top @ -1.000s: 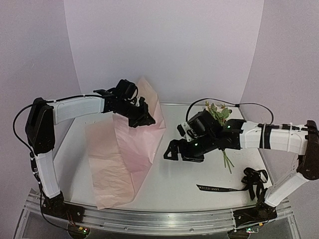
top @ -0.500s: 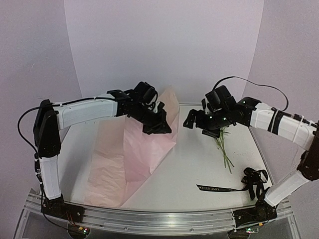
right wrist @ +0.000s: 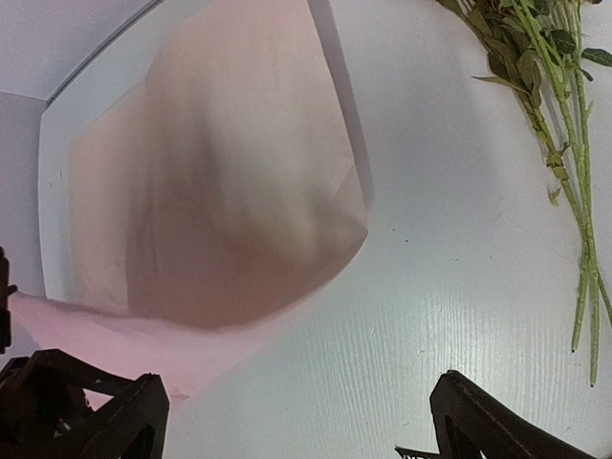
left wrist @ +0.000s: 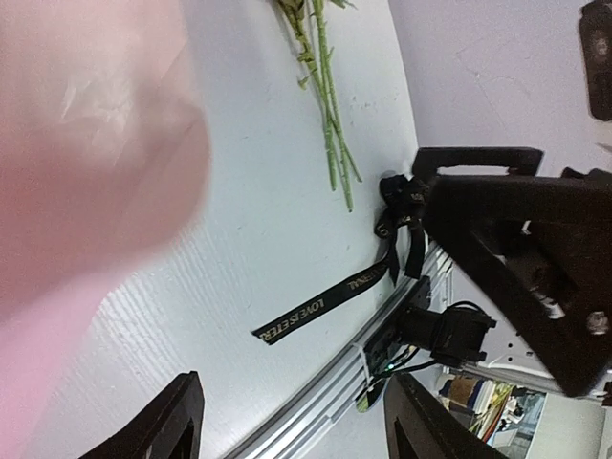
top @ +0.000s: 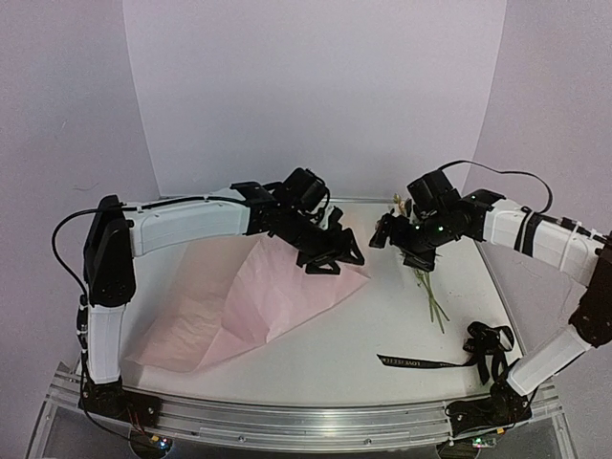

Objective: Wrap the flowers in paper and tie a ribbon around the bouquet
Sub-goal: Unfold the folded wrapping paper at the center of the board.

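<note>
The left tool (top: pixel 330 256) still holds the paper (top: pixel 249 301) by its raised edge, drawing it rightward across the bench (top: pixel 382 330), while the right tool (top: pixel 387 234), apart and empty, hovers by the unwrapped flowers (top: pixel 430 296) at far right.

A white, faintly grained flat surface (top: pixel 382 320) spreads across the middle of the scene. A ribbed silver aluminium rail (top: pixel 306 418) runs along its near edge. Behind it rises a plain pale-lilac curved backdrop panel (top: pixel 316 86), flanked by lilac side walls (top: pixel 57 115).

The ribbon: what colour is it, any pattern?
The ribbon is black with pale lettering; left wrist view.
</note>
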You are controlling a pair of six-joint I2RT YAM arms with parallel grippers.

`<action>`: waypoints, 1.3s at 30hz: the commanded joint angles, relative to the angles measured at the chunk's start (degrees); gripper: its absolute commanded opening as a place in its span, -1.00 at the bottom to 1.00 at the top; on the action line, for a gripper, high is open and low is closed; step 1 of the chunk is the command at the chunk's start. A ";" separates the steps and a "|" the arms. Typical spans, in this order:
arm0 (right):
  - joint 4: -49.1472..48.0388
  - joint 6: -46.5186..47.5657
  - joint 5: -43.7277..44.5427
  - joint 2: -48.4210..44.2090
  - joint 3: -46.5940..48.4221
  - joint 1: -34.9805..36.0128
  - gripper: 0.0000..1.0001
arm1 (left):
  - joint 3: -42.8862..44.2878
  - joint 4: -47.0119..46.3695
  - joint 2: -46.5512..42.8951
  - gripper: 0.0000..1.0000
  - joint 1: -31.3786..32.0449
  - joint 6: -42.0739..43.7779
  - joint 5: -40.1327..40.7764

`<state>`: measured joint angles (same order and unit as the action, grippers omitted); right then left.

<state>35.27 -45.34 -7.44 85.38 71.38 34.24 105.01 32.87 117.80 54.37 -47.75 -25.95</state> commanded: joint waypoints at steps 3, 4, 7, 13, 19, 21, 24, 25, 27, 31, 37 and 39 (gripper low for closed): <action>1.00 0.13 -1.13 1.10 -0.52 -0.23 0.97 | -0.11 -4.37 -7.00 0.52 0.41 0.94 -2.01; 1.01 0.23 -1.24 1.54 -0.40 -0.21 0.97 | -0.91 -4.74 -8.01 0.54 0.45 1.06 -2.12; 1.03 0.74 -1.58 3.17 -0.07 -0.23 0.97 | -3.11 -3.42 -12.65 0.56 0.36 3.01 2.40; 1.36 1.40 -3.83 5.54 0.73 -0.23 0.97 | -15.16 -0.18 -30.52 0.66 -10.50 5.99 16.71; 1.54 0.96 -3.83 3.77 -3.03 -0.13 0.96 | -30.11 -2.34 -33.72 0.62 -17.71 6.07 10.51; 1.63 0.54 -3.86 2.62 -4.51 0.03 0.95 | -34.32 -3.54 -33.47 0.56 -17.70 5.43 8.94; 2.88 1.98 -1.74 0.46 -6.65 2.22 0.95 | -42.03 -4.81 -36.58 0.56 -17.78 2.61 12.04; 3.62 2.87 -0.89 -0.07 -7.05 3.71 0.95 | -44.55 -3.85 -38.13 0.58 -18.14 1.46 14.91; 5.02 4.84 0.88 -0.74 -7.15 5.80 0.95 | -48.29 -0.47 -41.56 0.65 -20.97 -0.28 19.31; 6.26 9.59 2.63 -0.03 -6.24 8.91 0.94 | -55.60 4.92 -50.27 0.74 -27.13 -4.65 25.70; 6.34 14.95 0.31 4.98 -2.92 13.10 0.91 | -61.29 16.51 -58.88 0.98 -28.56 -17.49 35.59; 6.29 16.23 0.20 7.01 -1.77 14.96 0.91 | -61.30 20.38 -59.49 0.99 -28.66 -20.66 38.10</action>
<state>41.22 -34.20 -7.51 88.59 65.74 46.14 44.94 43.25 59.58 25.87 -58.60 3.74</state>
